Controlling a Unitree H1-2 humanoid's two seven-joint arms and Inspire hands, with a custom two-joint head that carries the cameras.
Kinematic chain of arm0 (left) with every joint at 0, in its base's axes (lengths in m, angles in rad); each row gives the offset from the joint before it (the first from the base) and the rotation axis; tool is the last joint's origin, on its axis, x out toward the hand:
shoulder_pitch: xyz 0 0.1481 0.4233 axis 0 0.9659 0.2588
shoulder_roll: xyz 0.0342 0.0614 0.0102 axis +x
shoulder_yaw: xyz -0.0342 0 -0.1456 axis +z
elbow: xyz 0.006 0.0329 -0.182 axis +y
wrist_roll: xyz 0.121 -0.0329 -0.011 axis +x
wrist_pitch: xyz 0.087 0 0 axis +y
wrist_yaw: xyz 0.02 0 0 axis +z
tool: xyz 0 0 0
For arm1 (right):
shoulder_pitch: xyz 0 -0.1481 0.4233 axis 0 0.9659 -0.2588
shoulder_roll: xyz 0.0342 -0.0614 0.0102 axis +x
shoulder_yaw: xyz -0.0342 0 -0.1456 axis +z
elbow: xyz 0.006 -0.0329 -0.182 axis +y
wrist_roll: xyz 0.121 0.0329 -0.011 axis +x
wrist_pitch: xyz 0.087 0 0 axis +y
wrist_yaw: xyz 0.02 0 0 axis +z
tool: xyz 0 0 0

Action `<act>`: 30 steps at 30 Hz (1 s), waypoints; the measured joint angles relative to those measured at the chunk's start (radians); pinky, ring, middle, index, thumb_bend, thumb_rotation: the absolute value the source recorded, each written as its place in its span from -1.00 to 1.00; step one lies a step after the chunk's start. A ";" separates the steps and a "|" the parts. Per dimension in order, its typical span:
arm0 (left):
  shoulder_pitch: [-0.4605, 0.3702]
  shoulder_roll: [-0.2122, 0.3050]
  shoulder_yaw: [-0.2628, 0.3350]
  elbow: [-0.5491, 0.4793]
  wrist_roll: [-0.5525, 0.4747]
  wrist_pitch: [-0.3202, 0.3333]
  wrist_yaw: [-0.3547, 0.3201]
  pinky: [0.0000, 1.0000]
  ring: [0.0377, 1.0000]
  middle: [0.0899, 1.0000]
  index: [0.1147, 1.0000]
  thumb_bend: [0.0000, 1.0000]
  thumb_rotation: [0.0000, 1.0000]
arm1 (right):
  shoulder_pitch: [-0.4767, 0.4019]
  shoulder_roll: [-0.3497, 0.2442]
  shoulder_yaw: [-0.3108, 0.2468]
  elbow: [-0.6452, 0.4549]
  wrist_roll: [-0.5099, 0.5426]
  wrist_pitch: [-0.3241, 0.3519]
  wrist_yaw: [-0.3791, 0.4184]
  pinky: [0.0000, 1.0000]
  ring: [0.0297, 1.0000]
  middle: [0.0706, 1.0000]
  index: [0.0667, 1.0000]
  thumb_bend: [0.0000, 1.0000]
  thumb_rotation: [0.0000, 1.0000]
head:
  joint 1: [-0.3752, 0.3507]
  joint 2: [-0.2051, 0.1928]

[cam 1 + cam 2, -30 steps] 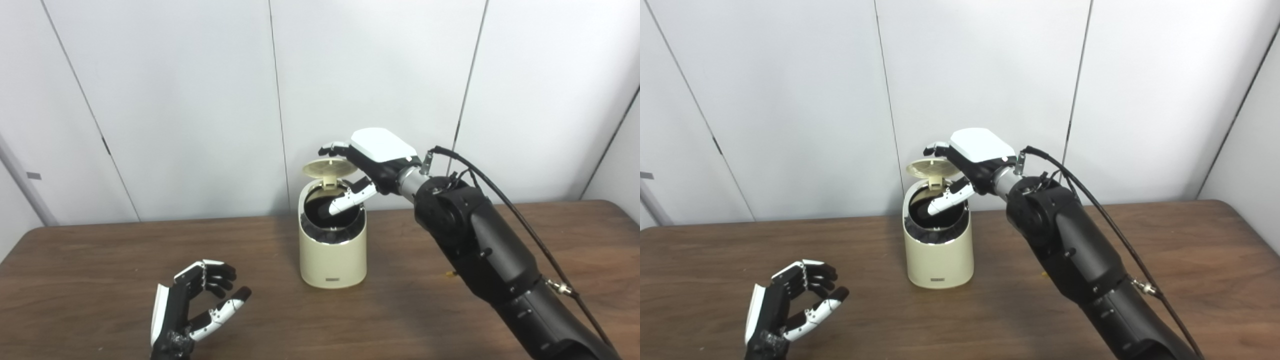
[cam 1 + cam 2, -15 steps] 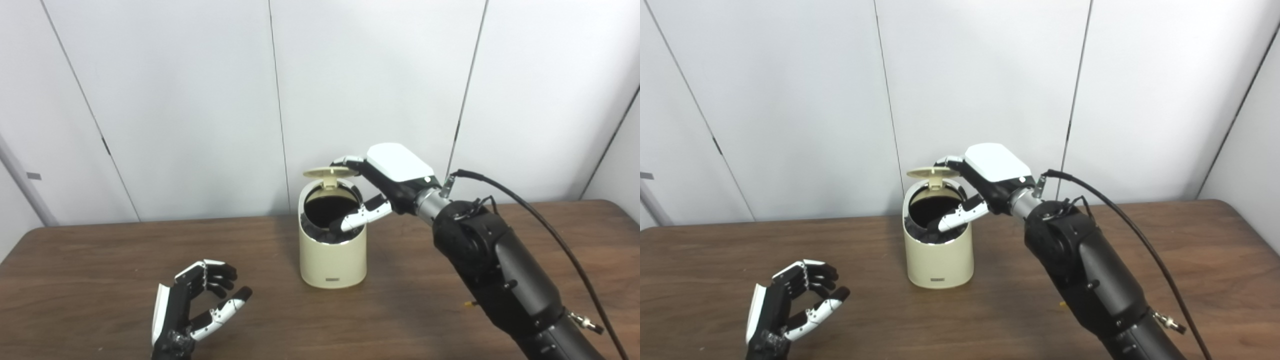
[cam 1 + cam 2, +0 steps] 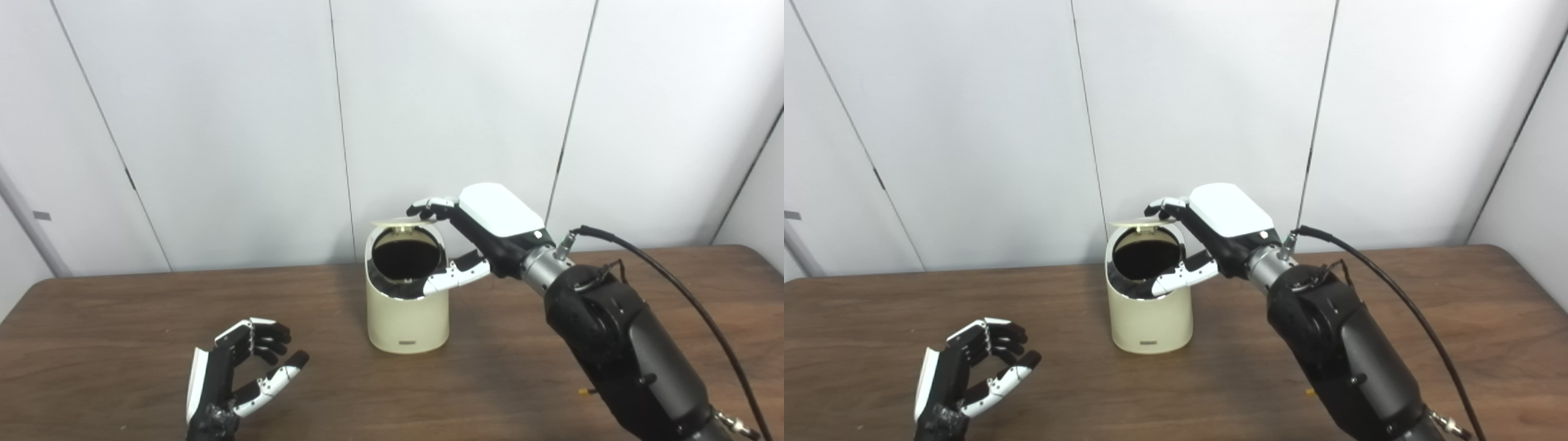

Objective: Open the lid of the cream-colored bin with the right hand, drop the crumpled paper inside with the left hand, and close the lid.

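While the left hand (image 3: 245,373) idles, fingers apart, right hand (image 3: 471,245) fingers apparently touch the bin (image 3: 407,312) lid (image 3: 398,221)

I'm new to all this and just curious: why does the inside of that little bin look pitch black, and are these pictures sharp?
Left eye view: the bin mouth is dark, its inside unreadable; soft shadow spreads on the table beside it. Right eye view: even light, no strong glare; the right hand and left hand look slightly soft.
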 measured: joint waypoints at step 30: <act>0.001 0.002 0.000 -0.003 0.000 0.006 -0.004 -0.19 -0.06 -0.01 -0.06 0.49 -0.45 | 0.029 -0.011 0.008 -0.037 -0.030 0.001 0.059 0.31 0.49 0.51 0.53 0.98 0.41 | -0.003 0.009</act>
